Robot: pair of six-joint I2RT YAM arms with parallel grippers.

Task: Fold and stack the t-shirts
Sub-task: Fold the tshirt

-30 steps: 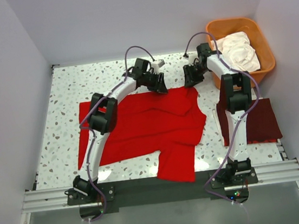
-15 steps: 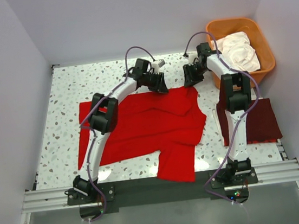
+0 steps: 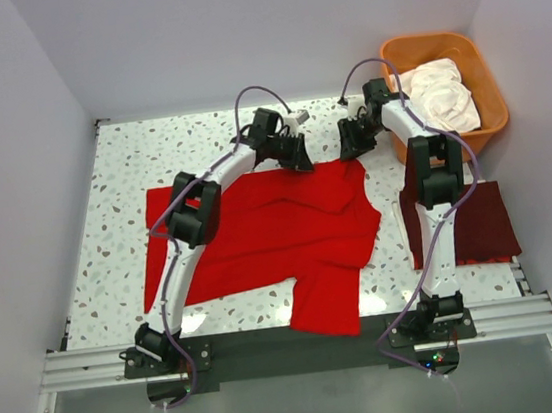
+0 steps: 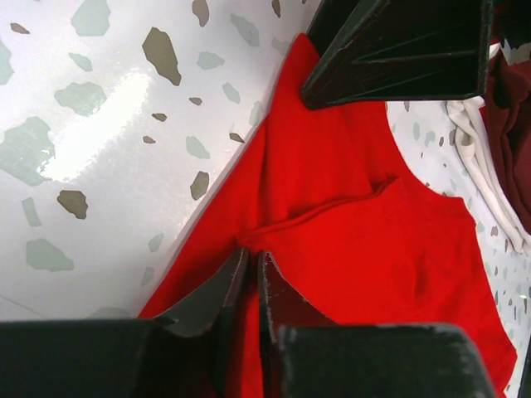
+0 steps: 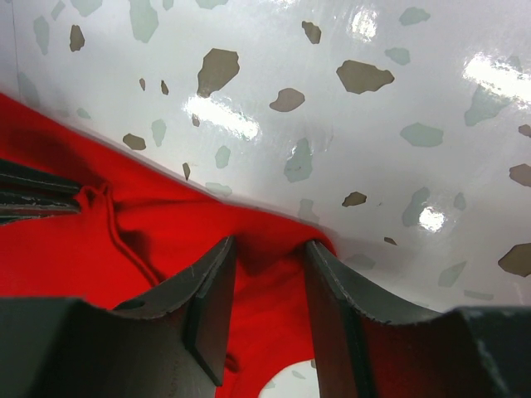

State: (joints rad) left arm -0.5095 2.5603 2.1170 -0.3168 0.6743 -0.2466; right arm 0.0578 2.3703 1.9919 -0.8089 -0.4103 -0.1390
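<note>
A red t-shirt [image 3: 259,231] lies spread flat on the speckled table, one sleeve hanging toward the near edge. My left gripper [image 3: 300,162] is at the shirt's far edge; in the left wrist view [image 4: 251,253] its jaws are pinched shut on a fold of the red cloth [image 4: 373,240]. My right gripper [image 3: 351,151] is at the shirt's far right corner; in the right wrist view [image 5: 270,246] its jaws stand open, straddling the bunched red hem [image 5: 50,249]. A folded dark maroon t-shirt [image 3: 480,224] lies at the right, under the right arm.
An orange basket [image 3: 475,53] at the far right corner holds white shirts [image 3: 441,94]. Grey walls close in the table at left, back and right. The arm bases and a metal rail [image 3: 293,343] run along the near edge.
My left gripper has edged slightly to the right along the shirt's far edge. The right arm and the shirts have not visibly moved.
</note>
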